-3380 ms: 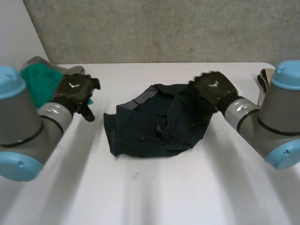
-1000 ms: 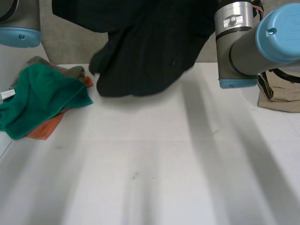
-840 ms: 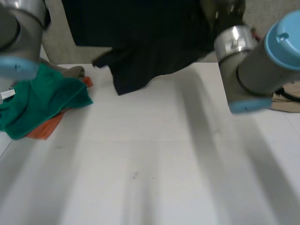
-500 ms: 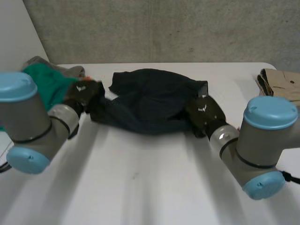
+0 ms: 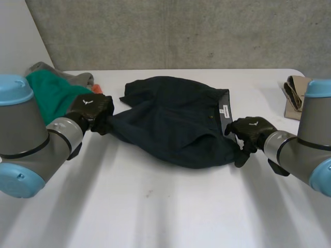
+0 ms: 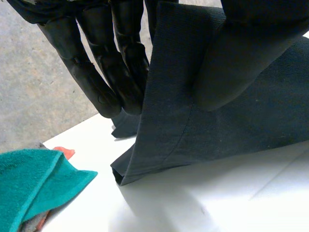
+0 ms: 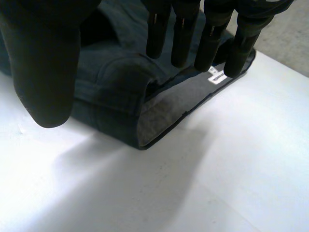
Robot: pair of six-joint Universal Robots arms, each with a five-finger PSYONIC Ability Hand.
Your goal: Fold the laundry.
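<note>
Two hands, one dark garment (image 5: 176, 129), spread across the middle of the white table (image 5: 165, 212).

Grip check: left hand (image 5: 92, 109) is clamped on the garment's left end. Its wrist view shows cloth pinched between thumb (image 6: 231, 63) and fingers (image 6: 108, 72), with that end lifted off the table and the hem hanging below the fingertips.

Other side: right hand (image 5: 249, 130) sits at the right end by the waistband (image 7: 169, 113). Its fingers are straight above the cloth, thumb apart, nothing between them, so it's open and not gripping. The cloth there lies on the table, rolled over at the edge, white label (image 5: 225, 110) facing up.

My read: one hand at each end is for laying it out wide before any fold, and the left pinch holds tension on that side. It's not flat yet: the near edge is bunched and a flap is turned over at the far left. No fold made, so it's early in the task.

Risk: the green cloth (image 5: 49, 93) pile is just beside the left hand and could get dragged. The tan folded item (image 5: 296, 93) at the right edge is well apart.
</note>
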